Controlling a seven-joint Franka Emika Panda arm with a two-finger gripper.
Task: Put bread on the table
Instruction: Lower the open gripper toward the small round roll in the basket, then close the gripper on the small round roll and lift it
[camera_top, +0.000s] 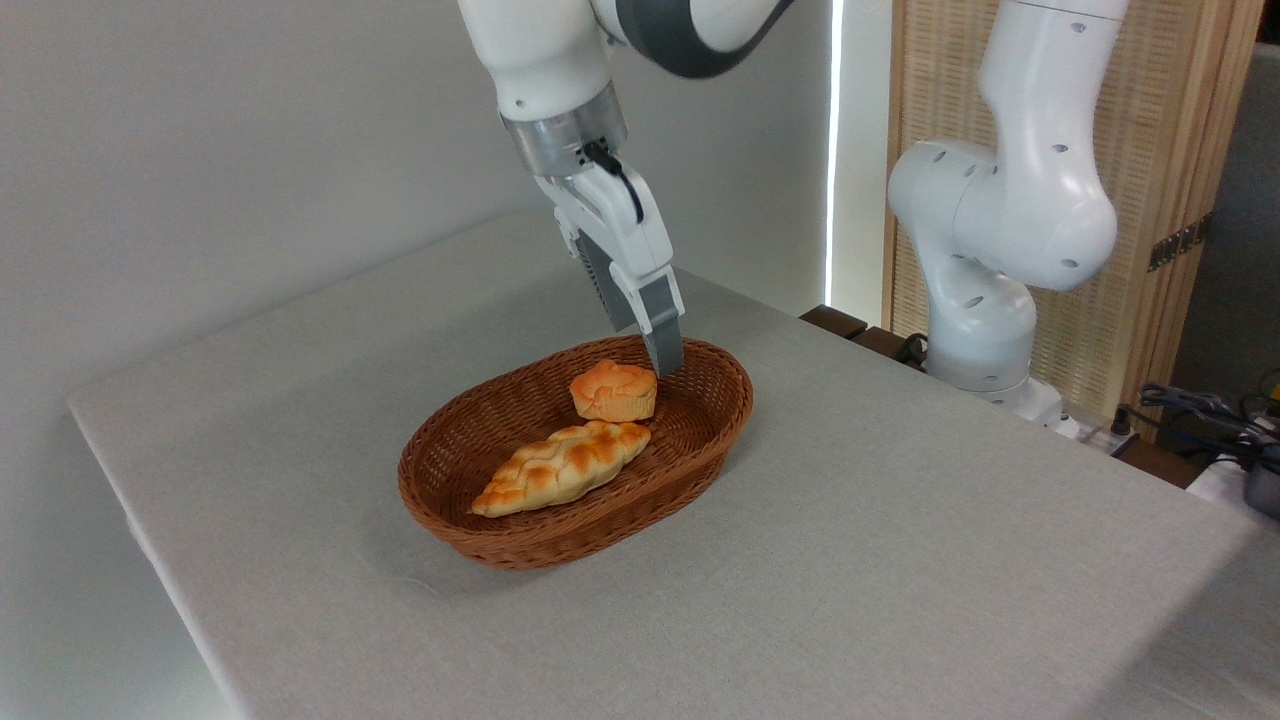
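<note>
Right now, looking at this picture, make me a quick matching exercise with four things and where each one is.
Things:
1. bread
2. braided loaf
3. gripper
4. basket

Places:
A. standing on the table
B. poised over the far end of the basket, right beside the round bun
C. lying along the near side inside the basket
D. sitting at the far end inside the basket

Pairs: 1-D, 2-C, 3-B, 4-A
</note>
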